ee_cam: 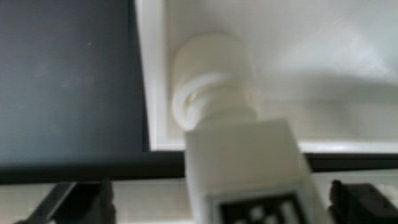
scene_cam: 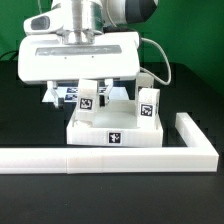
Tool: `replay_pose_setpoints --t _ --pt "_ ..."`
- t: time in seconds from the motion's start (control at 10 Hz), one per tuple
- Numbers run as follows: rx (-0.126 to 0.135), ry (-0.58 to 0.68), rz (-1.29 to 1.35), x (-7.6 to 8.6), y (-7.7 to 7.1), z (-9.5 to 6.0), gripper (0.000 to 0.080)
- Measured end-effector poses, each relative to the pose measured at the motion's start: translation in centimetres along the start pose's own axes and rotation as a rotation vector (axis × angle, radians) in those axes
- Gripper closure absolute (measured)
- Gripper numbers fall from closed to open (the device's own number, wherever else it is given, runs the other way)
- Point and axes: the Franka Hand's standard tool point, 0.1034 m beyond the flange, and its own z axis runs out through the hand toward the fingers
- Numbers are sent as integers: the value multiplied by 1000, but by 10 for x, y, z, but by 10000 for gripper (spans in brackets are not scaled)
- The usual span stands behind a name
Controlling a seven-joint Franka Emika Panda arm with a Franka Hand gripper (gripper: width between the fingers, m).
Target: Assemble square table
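The square table's white slab lies flat with a black-and-white tag on its front side. Three white tagged leg blocks stand upright on it, one at the exterior view's left and two at the right. My gripper hangs tilted over the left leg. In the wrist view that leg rises from a round corner socket of the slab. My gripper straddles the leg with its dark fingers standing off on each side, open and not touching it.
A long white L-shaped rail runs along the front of the slab and turns back at the exterior view's right. Black tabletop surrounds the parts. More white tagged pieces lie behind the slab, partly hidden by the gripper.
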Motion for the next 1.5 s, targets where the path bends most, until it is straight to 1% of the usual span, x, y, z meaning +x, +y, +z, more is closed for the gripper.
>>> replay_pose_setpoints --t 0.1,0.3,0.5,0.7,0.9,1.0,1.1,1.2,1.3,1.4,1.5 --pt "0 2 -2 3 0 -4 166" --pt "5 -7 -6 10 0 -12 155" --pt "17 -23 -12 22 -3 -21 150" --pt "19 -24 -11 22 -4 -20 150" --pt "24 -25 -16 22 -8 -19 150" --pt "25 -28 -18 22 -8 -18 150" --pt "40 -63 -17 22 -10 -16 150" --pt "41 -62 -19 25 -9 -16 150" --pt "67 -133 -17 21 -11 -13 150" --pt "86 -180 -12 27 -9 -11 150" --pt "124 -265 -8 32 -11 -12 150"
